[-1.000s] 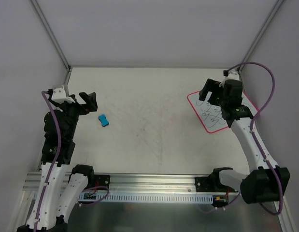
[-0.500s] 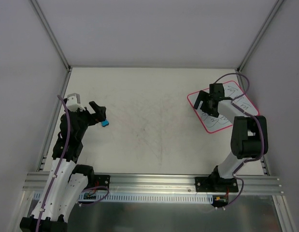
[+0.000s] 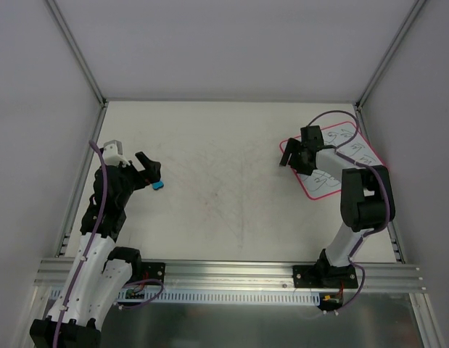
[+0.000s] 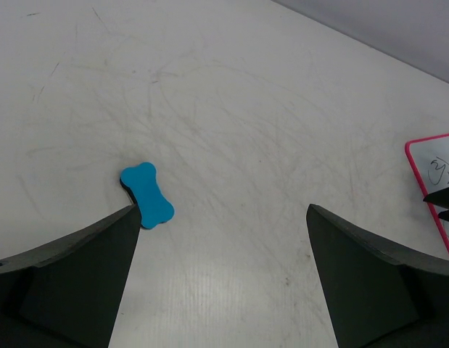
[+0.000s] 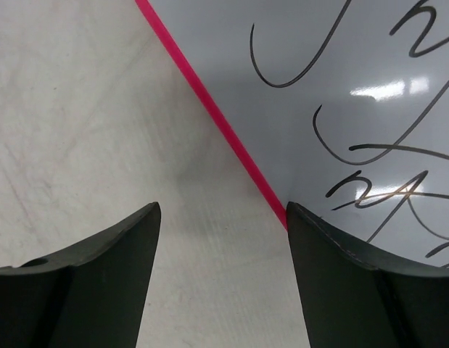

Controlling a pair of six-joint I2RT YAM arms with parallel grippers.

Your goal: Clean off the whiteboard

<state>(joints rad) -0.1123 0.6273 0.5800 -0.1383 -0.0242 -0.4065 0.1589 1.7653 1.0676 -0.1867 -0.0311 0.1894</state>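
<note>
Top external view shows the left gripper [image 3: 149,170], wide open and empty, hovers high near the blue eraser [image 3: 158,185] at the left. The scribbled whiteboard [image 3: 358,150] lies far right. Since half a second ago, the right gripper [image 3: 289,154], open and empty, has shifted left over the board's left edge.

Scuffed white table [image 3: 224,159], blue eraser [image 4: 146,194], scribbled whiteboard [image 3: 320,184] on it
</note>
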